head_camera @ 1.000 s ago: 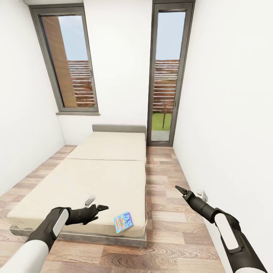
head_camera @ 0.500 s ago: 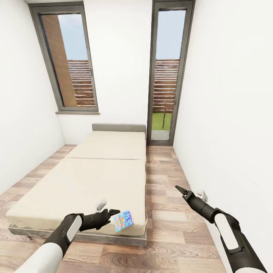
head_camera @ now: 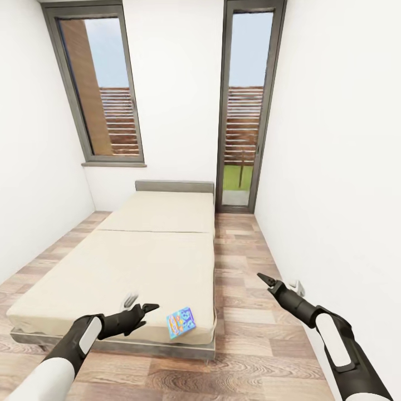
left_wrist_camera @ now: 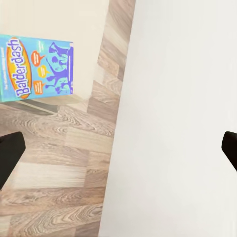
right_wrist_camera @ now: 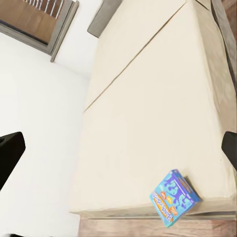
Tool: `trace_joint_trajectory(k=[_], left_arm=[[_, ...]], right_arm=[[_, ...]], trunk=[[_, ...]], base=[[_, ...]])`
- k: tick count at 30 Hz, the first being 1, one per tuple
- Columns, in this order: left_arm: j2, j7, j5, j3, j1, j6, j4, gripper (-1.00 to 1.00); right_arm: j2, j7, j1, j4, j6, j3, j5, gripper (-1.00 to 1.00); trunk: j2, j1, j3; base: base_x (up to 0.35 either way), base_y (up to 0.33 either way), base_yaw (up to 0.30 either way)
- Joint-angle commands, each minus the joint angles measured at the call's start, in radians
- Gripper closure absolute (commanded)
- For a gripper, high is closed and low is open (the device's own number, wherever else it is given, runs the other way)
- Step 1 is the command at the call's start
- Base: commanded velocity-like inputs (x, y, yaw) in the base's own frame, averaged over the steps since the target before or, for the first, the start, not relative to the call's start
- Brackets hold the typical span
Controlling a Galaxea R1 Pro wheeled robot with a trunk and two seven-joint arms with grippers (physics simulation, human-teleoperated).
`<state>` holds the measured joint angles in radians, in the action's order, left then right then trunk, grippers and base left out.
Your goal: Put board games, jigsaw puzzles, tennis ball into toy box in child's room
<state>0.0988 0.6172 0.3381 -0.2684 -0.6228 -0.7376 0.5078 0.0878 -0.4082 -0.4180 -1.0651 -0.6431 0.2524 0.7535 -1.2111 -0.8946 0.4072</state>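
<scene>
the left gripper (head_camera: 146, 307) hovers over the near end of the bed (head_camera: 139, 250), its jaws apart and holding nothing; in the left wrist view its dark fingertips (left_wrist_camera: 10, 153) sit at opposite edges of the frame, which confirms the spread. just beside it toward the robot's right lies the board game (head_camera: 181, 322), a blue balderdash box flat on the mattress at the near right corner, close to the edge. it sits low and within the left arm's reach, so that arm looks like the one meant to take it. the right gripper (head_camera: 266, 280) hangs over the wooden floor (head_camera: 245, 312) near the wall, empty; i cannot tell how wide its jaws stand.
</scene>
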Motion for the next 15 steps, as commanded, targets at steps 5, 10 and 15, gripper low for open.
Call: trace_joint_trajectory(k=[5, 10, 15], left_arm=[[0.003, 0.004, 0.001, -0.006, -0.001, -0.006, 0.000, -1.00], [0.001, 0.003, 0.001, -0.006, -0.001, -0.005, 0.000, -1.00], [-0.009, 0.001, 0.000, -0.006, -0.001, 0.001, -0.003, -1.00]], right_arm=[[0.000, -0.002, -0.001, -0.009, -0.071, 0.002, 0.002, -1.00], [0.001, -0.002, -0.001, -0.039, -0.099, 0.000, 0.000, -1.00], [0.002, -0.005, -0.001, -0.058, -0.104, -0.003, -0.001, -1.00]], trunk=[[-0.036, -0.019, 0.017], [-0.071, -0.038, 0.033], [-0.106, -0.058, 0.048]], base=[[0.000, 0.000, 0.000], [0.000, 0.000, 0.000], [0.000, 0.000, 0.000]])
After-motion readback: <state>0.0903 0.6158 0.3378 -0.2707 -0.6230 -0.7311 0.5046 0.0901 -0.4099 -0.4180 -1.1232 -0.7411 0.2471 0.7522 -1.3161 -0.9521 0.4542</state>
